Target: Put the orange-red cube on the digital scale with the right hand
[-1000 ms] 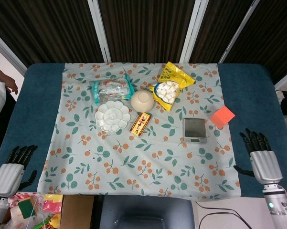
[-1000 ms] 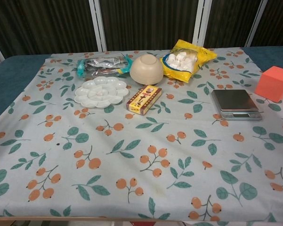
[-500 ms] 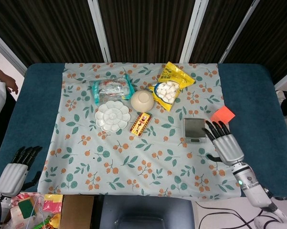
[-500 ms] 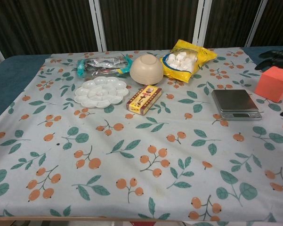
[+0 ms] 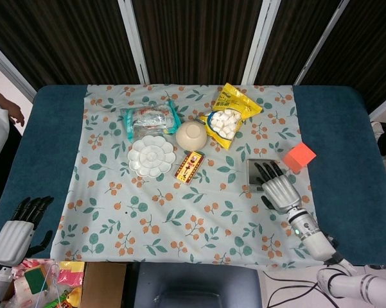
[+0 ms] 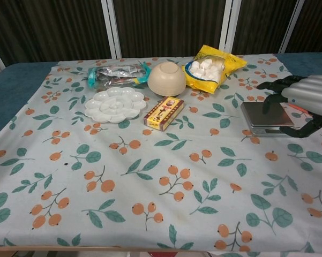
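Right hand [image 5: 279, 187], fingers wide, seemingly over the digital scale [image 5: 256, 170]; orange-red cube [image 5: 299, 156] beside.

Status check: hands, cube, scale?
Right hand open, over the digital scale. Left hand open at the near table edge. Orange-red cube on the cloth, untouched.

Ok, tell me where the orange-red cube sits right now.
In the head view the orange-red cube sits at the cloth's right edge, just right of the digital scale, beyond the right hand.
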